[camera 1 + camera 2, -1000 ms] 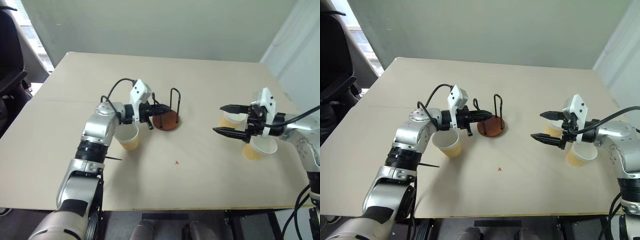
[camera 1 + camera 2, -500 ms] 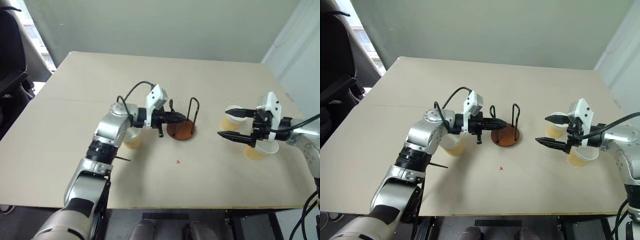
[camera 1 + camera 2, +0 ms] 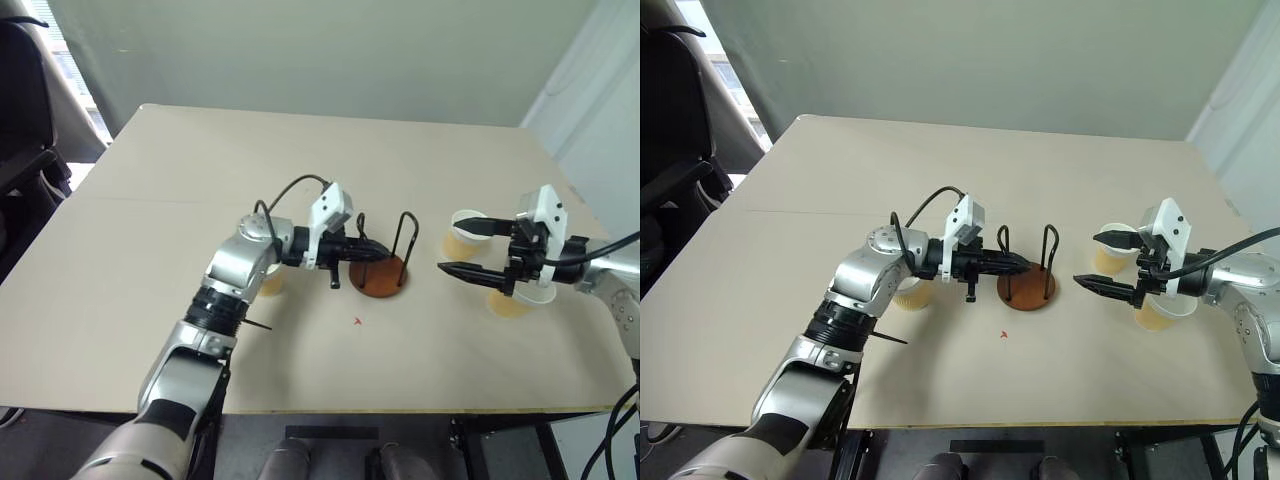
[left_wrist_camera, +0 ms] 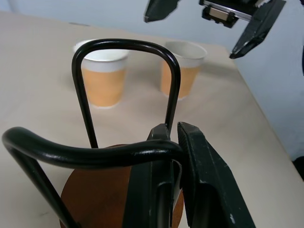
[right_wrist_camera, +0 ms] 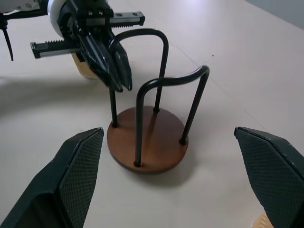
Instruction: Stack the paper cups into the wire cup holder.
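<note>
The wire cup holder (image 3: 381,278), a reddish-brown disc with two black wire loops, stands mid-table. My left gripper (image 3: 368,252) is shut on one loop, as the left wrist view shows at the fingers (image 4: 199,175). One of the paper cups (image 3: 268,281) stands behind my left forearm, partly hidden. Two more stand at the right: one (image 3: 464,240) between the spread fingers of my right gripper (image 3: 455,245), the other (image 3: 515,301) under its wrist. The right gripper is open and hovers just right of the holder, holding nothing.
A small red mark (image 3: 355,322) lies on the tan table (image 3: 200,150) in front of the holder. A dark chair (image 3: 25,130) stands off the left edge. The table's right edge runs close behind my right arm.
My left gripper has slid the cup holder to the right across the table, towards my right gripper. The left cup stayed where it was. The right gripper has kept still and open.
</note>
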Robot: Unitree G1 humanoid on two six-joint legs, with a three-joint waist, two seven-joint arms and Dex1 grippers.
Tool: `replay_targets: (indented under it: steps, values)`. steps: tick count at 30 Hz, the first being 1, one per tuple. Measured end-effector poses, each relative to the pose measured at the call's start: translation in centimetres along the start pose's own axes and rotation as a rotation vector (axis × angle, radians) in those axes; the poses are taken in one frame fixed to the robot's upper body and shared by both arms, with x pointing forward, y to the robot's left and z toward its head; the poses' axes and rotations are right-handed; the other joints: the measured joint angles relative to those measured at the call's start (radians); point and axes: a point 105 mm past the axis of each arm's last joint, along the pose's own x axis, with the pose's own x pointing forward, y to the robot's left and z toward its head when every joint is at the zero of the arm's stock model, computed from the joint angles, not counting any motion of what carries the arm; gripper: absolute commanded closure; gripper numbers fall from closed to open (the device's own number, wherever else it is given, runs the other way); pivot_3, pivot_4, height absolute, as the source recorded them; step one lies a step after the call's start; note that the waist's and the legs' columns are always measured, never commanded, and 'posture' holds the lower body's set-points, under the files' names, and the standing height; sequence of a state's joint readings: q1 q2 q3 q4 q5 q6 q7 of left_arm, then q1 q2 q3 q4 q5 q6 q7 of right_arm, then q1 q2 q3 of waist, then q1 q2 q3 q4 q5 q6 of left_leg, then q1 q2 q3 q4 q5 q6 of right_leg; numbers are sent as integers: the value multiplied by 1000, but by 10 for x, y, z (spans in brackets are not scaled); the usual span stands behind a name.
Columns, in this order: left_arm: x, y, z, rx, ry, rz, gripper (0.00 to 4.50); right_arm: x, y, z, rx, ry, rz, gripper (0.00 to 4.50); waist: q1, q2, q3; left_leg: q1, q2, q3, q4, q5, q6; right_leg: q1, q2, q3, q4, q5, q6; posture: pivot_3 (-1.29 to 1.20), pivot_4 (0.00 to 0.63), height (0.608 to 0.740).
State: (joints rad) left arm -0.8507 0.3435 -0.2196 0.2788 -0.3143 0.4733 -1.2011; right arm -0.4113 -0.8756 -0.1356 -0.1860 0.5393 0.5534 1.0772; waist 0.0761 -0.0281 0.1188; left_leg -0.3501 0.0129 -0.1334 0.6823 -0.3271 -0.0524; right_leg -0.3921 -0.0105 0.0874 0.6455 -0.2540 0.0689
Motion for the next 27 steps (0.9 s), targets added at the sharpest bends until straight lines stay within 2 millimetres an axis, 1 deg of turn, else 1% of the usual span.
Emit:
replay_targets:
  steps: [7,11,15,16,17,18,20,27]
  values:
    - [7,-4,-7,18,22,-15,4471,-2,0,-3,4,13,-2,0,0,0,0,0,0,1,0,0,0,0,0,0,0,0,0,0,150,740]
    - [8,-3,-10,40,38,-5,3266,-2,0,-3,4,14,-3,0,0,0,0,0,0,1,0,0,0,0,0,0,0,0,0,0,150,740]
    - [10,-6,-19,29,64,-16,1808,-2,0,-3,3,14,-3,0,0,0,0,0,0,1,0,0,0,0,0,0,0,0,0,0,150,740]
    - [10,-7,-21,27,67,-18,1377,-2,0,-3,3,14,-3,0,0,0,0,0,0,1,0,0,0,0,0,0,0,0,0,0,150,740]
    - [10,-7,-21,27,67,-18,1144,-2,0,-3,3,14,-3,0,0,0,0,0,0,1,0,0,0,0,0,0,0,0,0,0,150,740]
    - [10,-7,-20,28,66,-18,730,-2,0,-3,3,15,-3,0,0,0,0,0,0,1,0,0,0,0,0,0,0,0,0,0,150,740]
    - [11,-7,-20,28,65,-18,42,-2,0,-3,2,15,-4,0,0,0,0,0,0,1,0,0,0,0,0,0,0,0,0,0,150,740]
    - [12,-8,-18,50,57,-18,42,-2,0,-3,1,15,-5,0,0,0,0,0,0,1,0,0,0,0,0,0,0,0,0,0,150,740]
